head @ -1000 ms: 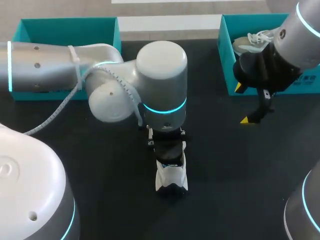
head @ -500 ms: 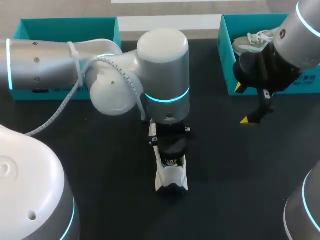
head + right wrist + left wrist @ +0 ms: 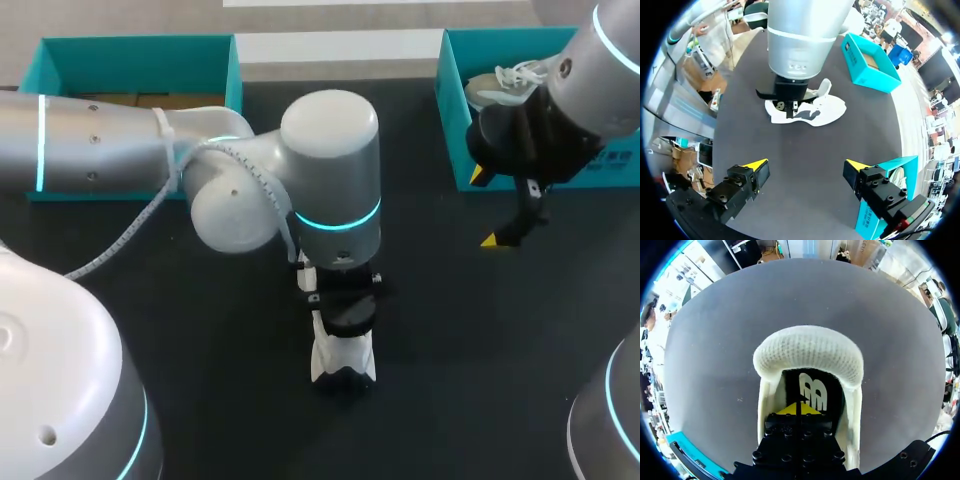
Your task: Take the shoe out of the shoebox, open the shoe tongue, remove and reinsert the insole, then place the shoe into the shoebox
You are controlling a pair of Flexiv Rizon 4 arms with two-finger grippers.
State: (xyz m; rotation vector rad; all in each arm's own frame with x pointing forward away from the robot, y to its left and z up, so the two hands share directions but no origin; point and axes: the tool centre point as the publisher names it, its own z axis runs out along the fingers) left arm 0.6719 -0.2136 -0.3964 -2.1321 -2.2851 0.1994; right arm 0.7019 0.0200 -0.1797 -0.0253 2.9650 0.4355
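Where shoe [image 3: 343, 362] sits on table [image 3: 480, 340] | white knit collar [image 3: 807, 347] | black insole [image 3: 791, 386]

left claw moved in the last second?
Yes. In the head view the left claw slid down the view and slightly right, further over the white shoe, which stayed put, and away from the left shoebox.
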